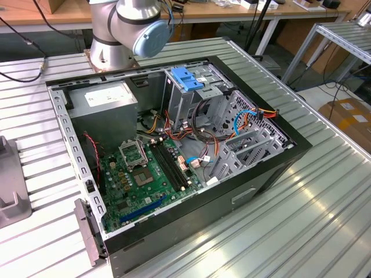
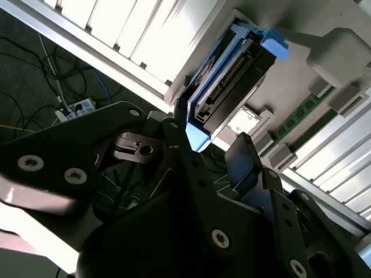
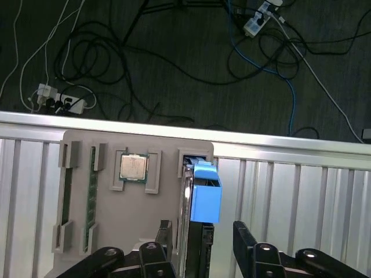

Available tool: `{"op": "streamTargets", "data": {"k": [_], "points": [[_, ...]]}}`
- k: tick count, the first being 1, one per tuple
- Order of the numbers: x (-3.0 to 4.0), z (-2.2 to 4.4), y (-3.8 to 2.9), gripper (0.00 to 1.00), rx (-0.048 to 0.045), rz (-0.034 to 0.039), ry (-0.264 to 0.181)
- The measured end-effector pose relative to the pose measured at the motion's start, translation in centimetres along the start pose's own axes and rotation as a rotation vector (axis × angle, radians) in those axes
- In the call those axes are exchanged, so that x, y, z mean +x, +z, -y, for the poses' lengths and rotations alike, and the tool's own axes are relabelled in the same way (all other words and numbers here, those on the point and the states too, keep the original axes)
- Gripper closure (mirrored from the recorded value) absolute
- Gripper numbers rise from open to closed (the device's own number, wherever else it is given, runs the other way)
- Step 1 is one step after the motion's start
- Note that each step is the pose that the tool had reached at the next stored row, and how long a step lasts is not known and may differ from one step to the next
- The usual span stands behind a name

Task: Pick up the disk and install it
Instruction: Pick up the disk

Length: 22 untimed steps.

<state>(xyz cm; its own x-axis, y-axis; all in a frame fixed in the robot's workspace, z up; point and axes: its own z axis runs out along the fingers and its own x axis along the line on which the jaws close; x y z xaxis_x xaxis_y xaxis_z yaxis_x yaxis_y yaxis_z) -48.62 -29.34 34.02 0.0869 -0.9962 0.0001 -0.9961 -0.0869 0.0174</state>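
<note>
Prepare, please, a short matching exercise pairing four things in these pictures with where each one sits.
Things:
1. disk
2. processor chip
3. memory stick
4. gripper

Places:
A. square recess of the grey holder
B. open, one finger on either side of the disk
C. on edge in the holder's slot
D. long narrow groove of the holder

Pairs: 1-C, 2-A, 3-D, 4-B

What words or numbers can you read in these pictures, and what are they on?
Nothing here can be read as words or numbers.
On the power supply label: there is print, too small to read.
On the processor chip in the grey holder: markings too blurred to read.
On the disk: no print that can be read.
</note>
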Motion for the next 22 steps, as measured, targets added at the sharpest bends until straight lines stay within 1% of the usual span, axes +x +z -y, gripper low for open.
{"op": "streamTargets", "data": {"k": [3, 4, 11, 18, 20, 22], "points": [[-0.2, -0.33, 0.47, 0.46, -0.0001, 0.0, 0.0], [-0.24, -0.45, 0.75, 0.46, 0.0002, 0.0, 0.0], [-0.33, -0.87, 1.9, 0.46, -0.0001, 0.0, 0.0], [-0.36, -1.09, 3.05, 0.46, 0.0, 0.0, 0.0], [-0.36, -1.14, 3.5, 0.46, 0.0, -0.0001, 0.0], [-0.36, -1.15, 3.73, 0.46, 0.0001, -0.0001, 0.0]]}}
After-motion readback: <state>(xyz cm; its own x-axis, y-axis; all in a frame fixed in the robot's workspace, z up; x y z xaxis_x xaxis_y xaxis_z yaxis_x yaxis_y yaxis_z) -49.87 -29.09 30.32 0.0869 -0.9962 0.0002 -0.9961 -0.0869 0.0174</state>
